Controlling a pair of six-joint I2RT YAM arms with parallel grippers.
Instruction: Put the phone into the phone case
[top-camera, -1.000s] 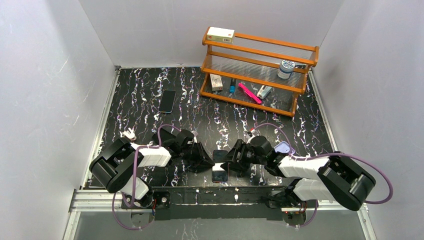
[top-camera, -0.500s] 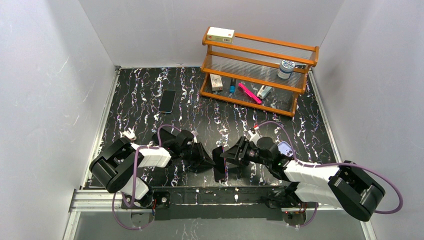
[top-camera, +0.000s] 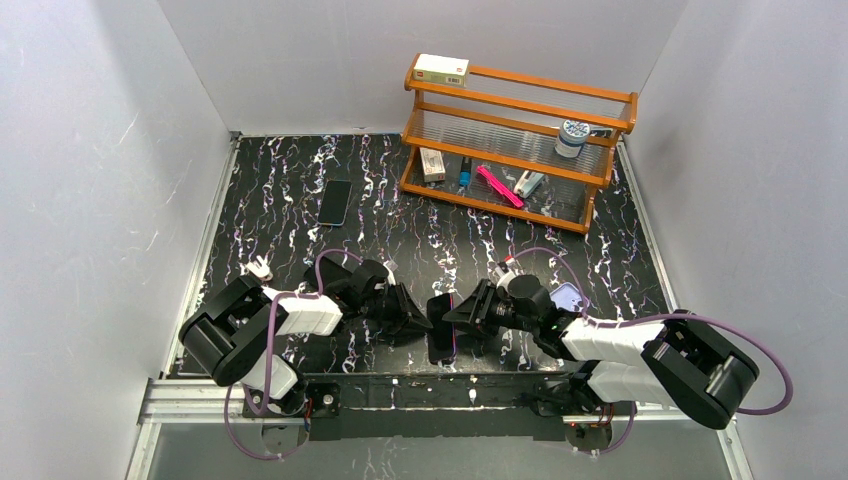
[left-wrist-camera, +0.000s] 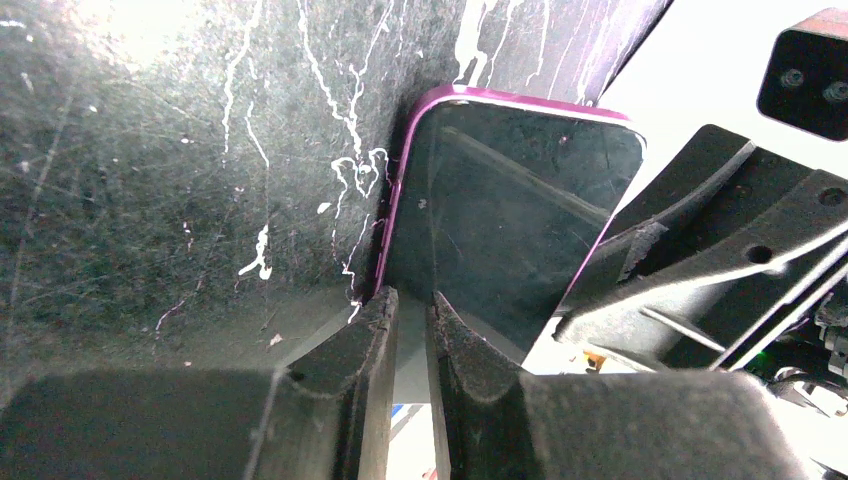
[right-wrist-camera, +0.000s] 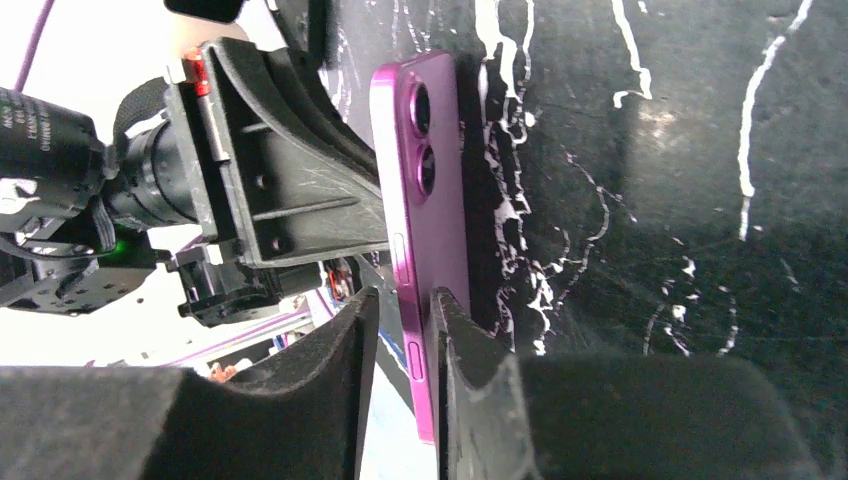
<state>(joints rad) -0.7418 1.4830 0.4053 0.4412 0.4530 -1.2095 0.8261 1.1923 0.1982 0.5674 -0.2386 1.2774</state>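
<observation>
A phone (top-camera: 440, 338) with a black glass front and a magenta back is tilted up on its long edge near the table's front edge. My right gripper (top-camera: 460, 318) is closing on it. In the right wrist view one finger lies on the phone's back (right-wrist-camera: 432, 215) and the other on the glass side, around my gripper (right-wrist-camera: 405, 300). My left gripper (top-camera: 420, 314) is shut to a thin slit, and its tips (left-wrist-camera: 410, 300) press against the lower edge of the screen (left-wrist-camera: 510, 210). The pale lavender phone case (top-camera: 567, 296) lies on the table behind my right forearm, partly hidden.
A second black phone (top-camera: 335, 202) lies at the back left. A wooden rack (top-camera: 515, 150) with small items stands at the back right. A small white object (top-camera: 260, 268) lies near the left arm. White walls close in the table on three sides.
The phone went from tilted with its screen up to tilted more steeply. My right wrist turned with it and the right arm shifted. The left arm stayed put.
</observation>
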